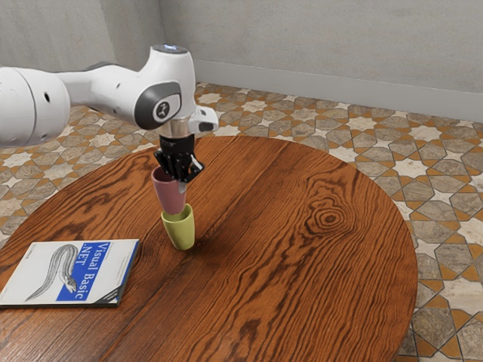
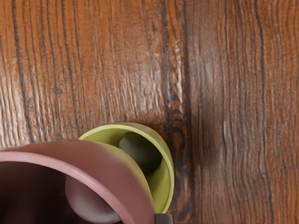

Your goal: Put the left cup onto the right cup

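A pink cup (image 1: 167,190) hangs tilted from my gripper (image 1: 181,175), which is shut on its rim. Its base dips into the mouth of a yellow-green cup (image 1: 181,228) standing upright on the round wooden table (image 1: 317,249). In the wrist view the pink cup (image 2: 70,182) looms large and blurred just under my hand, and the yellow-green cup (image 2: 156,158) shows partly behind it with its open mouth facing the camera.
A blue and white Visual Basic book (image 1: 72,272) lies flat near the table's front edge at the exterior view's left. Patterned floor tiles (image 1: 423,158) surround the table.
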